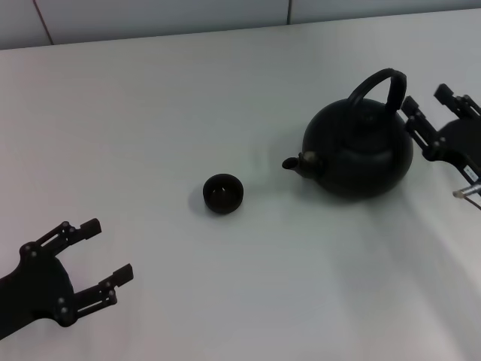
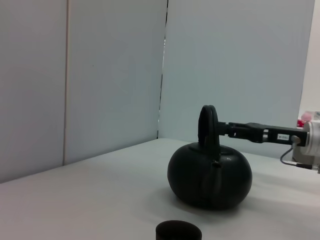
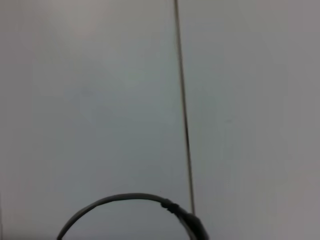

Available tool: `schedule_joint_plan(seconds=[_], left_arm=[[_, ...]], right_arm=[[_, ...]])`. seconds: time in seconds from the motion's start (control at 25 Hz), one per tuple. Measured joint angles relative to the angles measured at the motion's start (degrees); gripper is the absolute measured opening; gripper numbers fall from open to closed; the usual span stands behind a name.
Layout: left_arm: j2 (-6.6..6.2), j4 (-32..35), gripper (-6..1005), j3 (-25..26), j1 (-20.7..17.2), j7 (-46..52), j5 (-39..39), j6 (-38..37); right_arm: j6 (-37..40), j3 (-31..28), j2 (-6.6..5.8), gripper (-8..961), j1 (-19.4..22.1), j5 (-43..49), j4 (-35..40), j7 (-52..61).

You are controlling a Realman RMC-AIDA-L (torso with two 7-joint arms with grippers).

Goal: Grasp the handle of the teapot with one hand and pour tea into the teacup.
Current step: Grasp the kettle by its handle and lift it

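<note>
The teapot (image 1: 359, 150) looks heavy and rigid; grip the handle (image 1: 378, 84) at its arch. The right pincer (image 1: 434, 104), spread, waits beside it near the tabletop's (image 1: 225, 98) right edge.

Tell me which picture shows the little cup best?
The head view: the whole teacup sits on the table, left of the teapot. The left wrist view shows only its rim. The right wrist view doesn't show it.

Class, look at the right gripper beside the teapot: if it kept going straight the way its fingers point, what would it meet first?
Most likely the handle of the teapot. The right gripper is open, its fingers aimed toward that arch from the side; the left wrist view suggests similar height, though depth is uncertain.
</note>
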State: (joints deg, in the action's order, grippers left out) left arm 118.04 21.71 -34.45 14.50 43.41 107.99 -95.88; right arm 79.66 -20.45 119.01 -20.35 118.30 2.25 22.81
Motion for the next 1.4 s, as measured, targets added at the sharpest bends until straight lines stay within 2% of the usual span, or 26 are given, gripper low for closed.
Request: schedule_joint_plan(seconds=[0.44, 1.4], left_arm=[[0.08, 0.0, 849, 0.0, 0.0, 0.1, -1.1, 0.0], [0.07, 0.0, 849, 0.0, 0.3, 0.1, -2.7, -0.8]], right_arm=[[-5.6, 0.8, -0.29, 575, -4.5, 0.0, 1.5, 2.1], [-6.4, 3.0, -0.19, 533, -6.1, -0.1, 1.4, 2.2]])
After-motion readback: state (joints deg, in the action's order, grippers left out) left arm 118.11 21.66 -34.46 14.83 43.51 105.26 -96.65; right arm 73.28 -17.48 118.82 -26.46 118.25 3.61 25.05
